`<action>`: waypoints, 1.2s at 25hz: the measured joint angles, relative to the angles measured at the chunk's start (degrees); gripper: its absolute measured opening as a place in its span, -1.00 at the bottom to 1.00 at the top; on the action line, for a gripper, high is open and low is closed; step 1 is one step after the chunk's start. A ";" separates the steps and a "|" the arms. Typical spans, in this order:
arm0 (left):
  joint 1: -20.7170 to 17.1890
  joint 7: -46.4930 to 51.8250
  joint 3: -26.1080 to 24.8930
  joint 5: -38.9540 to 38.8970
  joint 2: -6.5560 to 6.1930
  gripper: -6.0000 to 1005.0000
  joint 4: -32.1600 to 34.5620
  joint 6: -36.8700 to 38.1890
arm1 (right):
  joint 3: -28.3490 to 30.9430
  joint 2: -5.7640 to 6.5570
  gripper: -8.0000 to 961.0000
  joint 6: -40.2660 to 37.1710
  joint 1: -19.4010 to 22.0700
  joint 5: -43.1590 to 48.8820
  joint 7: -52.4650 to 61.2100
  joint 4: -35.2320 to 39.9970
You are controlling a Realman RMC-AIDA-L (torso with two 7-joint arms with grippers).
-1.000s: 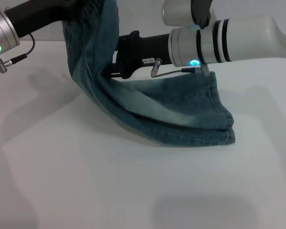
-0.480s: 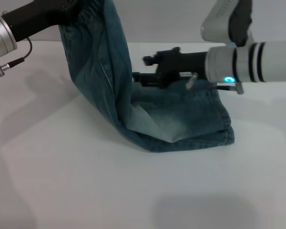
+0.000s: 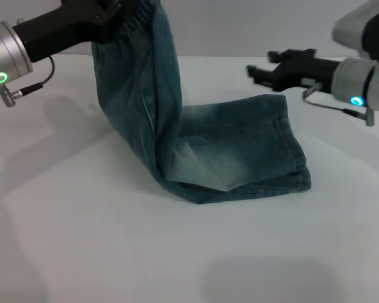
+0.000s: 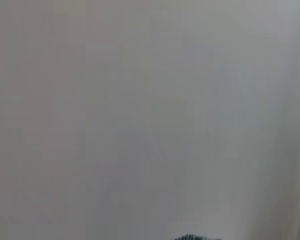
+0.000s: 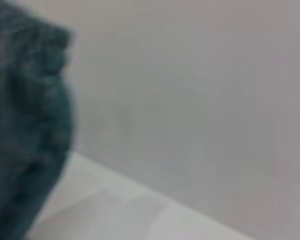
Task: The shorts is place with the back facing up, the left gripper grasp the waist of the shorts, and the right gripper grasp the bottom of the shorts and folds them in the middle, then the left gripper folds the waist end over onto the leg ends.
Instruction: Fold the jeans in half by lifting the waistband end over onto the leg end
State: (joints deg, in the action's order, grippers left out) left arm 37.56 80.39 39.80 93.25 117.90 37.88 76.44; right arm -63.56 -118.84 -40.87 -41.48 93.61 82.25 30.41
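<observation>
The faded blue denim shorts (image 3: pixel 227 151) are folded lengthwise. Their lower half lies on the white table (image 3: pixel 177 252). The upper half rises steeply to the top left. There my left gripper (image 3: pixel 117 11) is shut on the gathered waist (image 3: pixel 142 12), holding it high in the air. The leg ends (image 3: pixel 300 161) rest stacked on the table at the right. My right gripper (image 3: pixel 263 63) hovers open and empty behind and above the leg ends, clear of the cloth. In the right wrist view the hanging shorts (image 5: pixel 25 125) appear as a blurred shape at one side.
Bare white table surface surrounds the shorts on the near side and to both sides. A pale wall stands behind the table. The left wrist view shows only a pale surface with a sliver of dark cloth (image 4: pixel 195 237) at its edge.
My right gripper has drawn back to the right. My left gripper has carried the waist a little to the right, and the raised half now hangs steeper.
</observation>
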 joint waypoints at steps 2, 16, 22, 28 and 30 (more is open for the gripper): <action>0.16 0.29 0.88 0.00 0.02 -0.92 0.00 0.34 | 0.18 0.03 0.21 2.20 0.81 -1.90 -0.20 0.60; 0.15 -0.22 13.42 -7.42 0.47 -0.91 -0.82 0.42 | 4.29 0.01 0.20 10.88 1.99 -4.76 -0.45 1.14; 1.69 -1.82 19.06 -9.64 0.67 -0.91 -2.88 -1.33 | 9.05 0.06 0.20 10.95 2.47 -6.15 -0.56 1.06; 1.89 -2.33 24.43 -13.57 0.78 -0.91 -2.90 -4.63 | 9.95 0.10 0.20 10.72 2.91 -6.17 -0.64 1.05; 1.90 -2.37 25.38 -14.32 0.80 -0.91 -2.90 -5.11 | 9.95 0.10 0.20 10.70 2.97 -6.17 -0.65 1.01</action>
State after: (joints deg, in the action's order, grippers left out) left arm 39.46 78.02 65.19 78.93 118.70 34.97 71.33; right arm -53.61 -118.74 -30.17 -38.51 87.45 81.60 31.41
